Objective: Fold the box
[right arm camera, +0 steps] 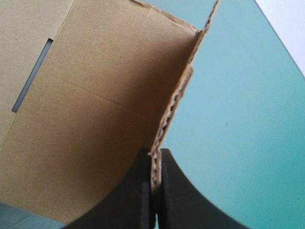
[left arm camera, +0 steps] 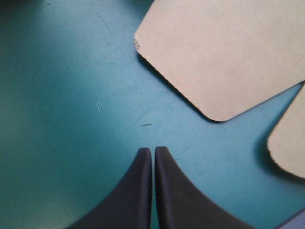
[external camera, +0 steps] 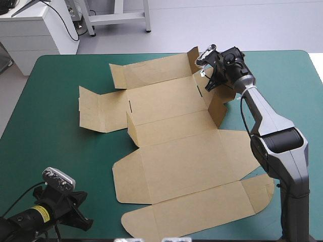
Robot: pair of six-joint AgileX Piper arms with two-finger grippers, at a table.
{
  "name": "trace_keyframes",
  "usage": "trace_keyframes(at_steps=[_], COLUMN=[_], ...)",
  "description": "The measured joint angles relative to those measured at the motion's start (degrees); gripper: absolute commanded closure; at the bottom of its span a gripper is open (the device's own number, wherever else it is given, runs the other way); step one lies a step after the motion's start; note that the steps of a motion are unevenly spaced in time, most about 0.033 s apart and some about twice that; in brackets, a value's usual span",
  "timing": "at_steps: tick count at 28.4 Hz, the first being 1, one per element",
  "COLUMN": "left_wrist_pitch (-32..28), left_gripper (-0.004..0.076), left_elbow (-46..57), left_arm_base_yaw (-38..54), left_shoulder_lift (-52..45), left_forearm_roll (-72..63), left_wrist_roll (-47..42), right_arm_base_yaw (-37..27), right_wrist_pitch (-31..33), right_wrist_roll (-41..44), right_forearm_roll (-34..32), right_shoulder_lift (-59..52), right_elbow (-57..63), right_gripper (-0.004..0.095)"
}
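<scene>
The box [external camera: 176,151], a cut sheet of brown board, lies mostly flat across the middle of the table with the teal-green cover [external camera: 55,151]. At its far right corner the right gripper [right arm camera: 155,160] has its black fingers pinched tight on the edge of a raised side flap [right arm camera: 119,95]. Down at the near left corner, the left gripper [left arm camera: 153,151] is pressed together on nothing, over bare cover just short of a rounded flap [left arm camera: 224,52].

Nothing readable anywhere here. One yellow label [external camera: 43,214] sits on the left arm [external camera: 22,221] near the wrist, dark marks on it, far too small to make out as letters or numbers.
</scene>
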Motion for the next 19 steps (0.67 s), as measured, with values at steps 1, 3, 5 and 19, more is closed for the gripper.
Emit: trace_keyframes(at_steps=[1, 3, 5, 19], left_wrist_pitch=[0.00, 0.00, 0.00, 0.00], left_gripper=[0.0723, 0.0723, 0.0723, 0.0723], left_elbow=[0.00, 0.00, 0.00, 0.00], left_arm_base_yaw=[0.00, 0.00, 0.00, 0.00], left_shoulder_lift=[0.00, 0.00, 0.00, 0.00], left_forearm_roll=[0.00, 0.00, 0.00, 0.00], left_wrist_roll=[0.00, 0.00, 0.00, -0.03], right_arm_base_yaw=[0.00, 0.00, 0.00, 2.85], right_wrist_pitch=[-1.06, -3.00, -4.47, -10.60], right_wrist_roll=[-2.72, -8.86, -12.74, -41.69], right_forearm_roll=[1.05, 4.49, 6.73, 19.94], right_shoulder_lift=[0.00, 0.00, 0.00, 0.00], right_elbow=[-0.07, -0.07, -0.07, -0.07], right_gripper=[0.0929, 0.0929, 0.0929, 0.0928])
